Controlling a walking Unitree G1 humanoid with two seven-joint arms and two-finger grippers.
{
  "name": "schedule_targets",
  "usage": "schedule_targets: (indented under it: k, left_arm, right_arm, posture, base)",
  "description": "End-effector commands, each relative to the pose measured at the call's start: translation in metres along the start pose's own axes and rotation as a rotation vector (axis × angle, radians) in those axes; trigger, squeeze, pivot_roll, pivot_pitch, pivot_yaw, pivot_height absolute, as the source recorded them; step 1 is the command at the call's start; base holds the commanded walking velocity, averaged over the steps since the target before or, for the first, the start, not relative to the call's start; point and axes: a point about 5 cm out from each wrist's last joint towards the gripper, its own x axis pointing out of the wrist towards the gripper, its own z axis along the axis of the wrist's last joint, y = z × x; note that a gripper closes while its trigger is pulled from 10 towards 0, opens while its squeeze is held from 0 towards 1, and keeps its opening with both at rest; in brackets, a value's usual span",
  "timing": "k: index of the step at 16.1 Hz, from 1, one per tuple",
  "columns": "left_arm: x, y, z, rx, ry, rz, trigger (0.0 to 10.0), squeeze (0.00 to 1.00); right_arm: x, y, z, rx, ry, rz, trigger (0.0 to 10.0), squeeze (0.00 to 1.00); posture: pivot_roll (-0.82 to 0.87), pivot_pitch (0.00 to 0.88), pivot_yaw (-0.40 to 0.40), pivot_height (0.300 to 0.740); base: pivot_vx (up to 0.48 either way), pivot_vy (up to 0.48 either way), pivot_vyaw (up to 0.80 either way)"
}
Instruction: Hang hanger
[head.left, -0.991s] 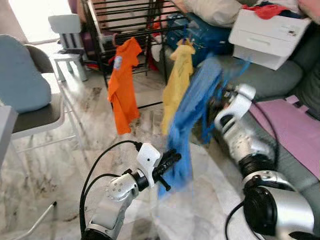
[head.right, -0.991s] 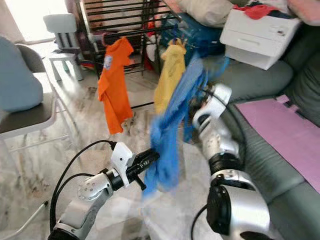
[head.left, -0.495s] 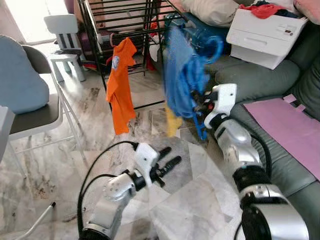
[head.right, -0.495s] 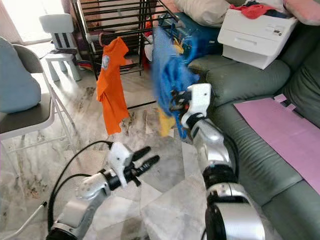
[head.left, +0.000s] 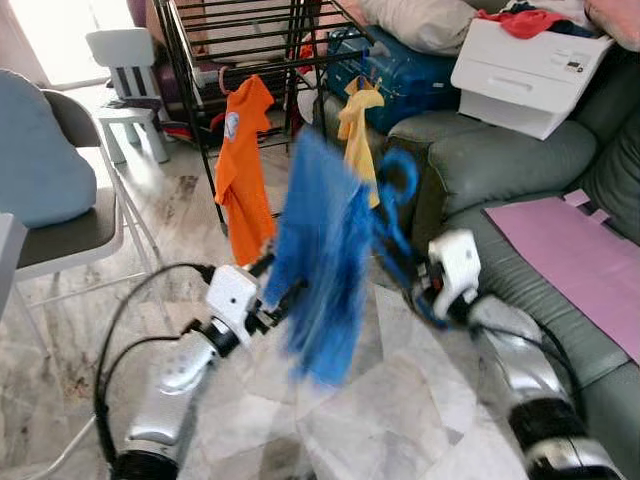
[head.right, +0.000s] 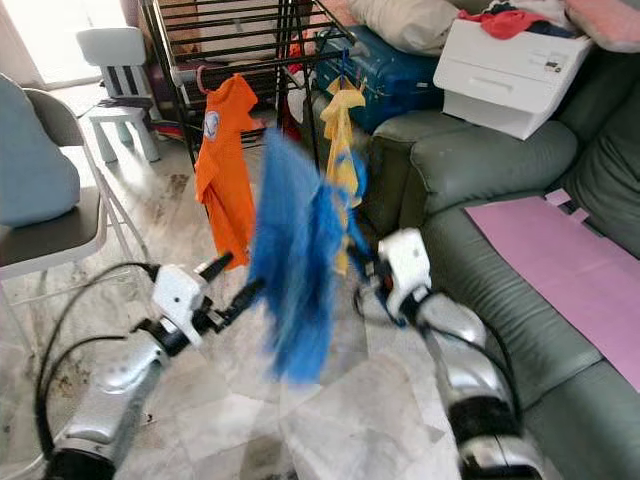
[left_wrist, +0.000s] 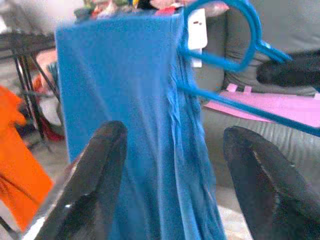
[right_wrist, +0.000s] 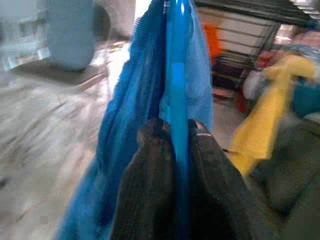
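A blue shirt (head.left: 322, 262) hangs on a blue hanger (head.left: 398, 180) in mid-air in front of me, blurred by motion. My right gripper (right_wrist: 177, 150) is shut on the hanger's bar, low and to the right of the shirt (head.left: 425, 288). My left gripper (head.left: 280, 283) is open at the shirt's left edge, and in the left wrist view the blue cloth (left_wrist: 145, 115) hangs between its spread fingers (left_wrist: 100, 175). Behind stands a black drying rack (head.left: 200, 45) with an orange shirt (head.left: 243, 170) and a yellow shirt (head.left: 358, 130) hanging from it.
A grey-green sofa (head.left: 520, 170) with a purple mat (head.left: 570, 250) runs along the right, with a white box (head.left: 525, 70) on its arm. A grey chair (head.left: 60, 210) and a small white chair (head.left: 125, 60) stand at the left. The floor (head.left: 400, 420) is marble.
My right arm has swung the hanger and blue shirt toward me, away from the rack. My left gripper has risen to the shirt's edge. The yellow shirt is uncovered again.
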Motion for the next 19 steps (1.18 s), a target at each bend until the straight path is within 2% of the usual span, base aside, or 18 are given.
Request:
schedule_targets:
  k: [1,3,5,11,17,18,19]
  left_arm:
    - [0.0,0.002,0.008,0.064,-0.024,-0.021,10.0,1.0]
    - [-0.003,0.005,0.009,0.147,-0.008,-0.081,10.0,1.0]
    - [-0.008,0.01,0.009,0.228,0.015,-0.129,10.0,1.0]
    - [-0.018,0.021,0.007,0.375,0.068,-0.241,10.0,1.0]
    - [-0.022,0.022,-0.001,0.403,0.125,-0.337,10.0,1.0]
    - [-0.021,0.021,-0.002,0.404,0.129,-0.369,10.0,0.84]
    - [-0.021,0.02,-0.003,0.403,0.143,-0.399,10.0,0.42]
  right_arm:
    - [-0.002,0.0,0.011,-0.056,-0.046,0.059,10.0,0.0]
    - [-0.017,0.001,0.006,-0.108,-0.01,0.145,10.0,0.0]
    - [-0.025,0.0,0.007,-0.108,0.007,0.223,10.0,0.0]
    - [-0.036,0.007,0.005,-0.11,0.078,0.447,10.0,0.0]
    - [-0.041,0.001,0.018,-0.239,0.119,0.616,10.0,0.0]
    - [-0.041,0.0,0.021,-0.273,0.13,0.654,10.0,0.0]
    - [-0.041,-0.001,0.023,-0.296,0.135,0.679,10.0,0.0]
  posture:
    - [-0.1,0.0,-0.009,0.74]
    - [-0.1,0.0,-0.007,0.74]
    - [-0.1,0.0,-0.004,0.74]
    - [-0.09,0.0,-0.003,0.74]
    - [-0.1,0.0,0.011,0.74]
    - [-0.1,0.0,0.012,0.74]
    - [-0.1,0.0,0.013,0.74]
  base:
    - [0.0,0.0,0.0]
    - [0.0,0.0,0.0]
    - [0.0,0.0,0.0]
    - [0.0,0.0,0.0]
    - [0.0,0.0,0.0]
    - [0.0,0.0,0.0]
    - [0.0,0.0,0.0]
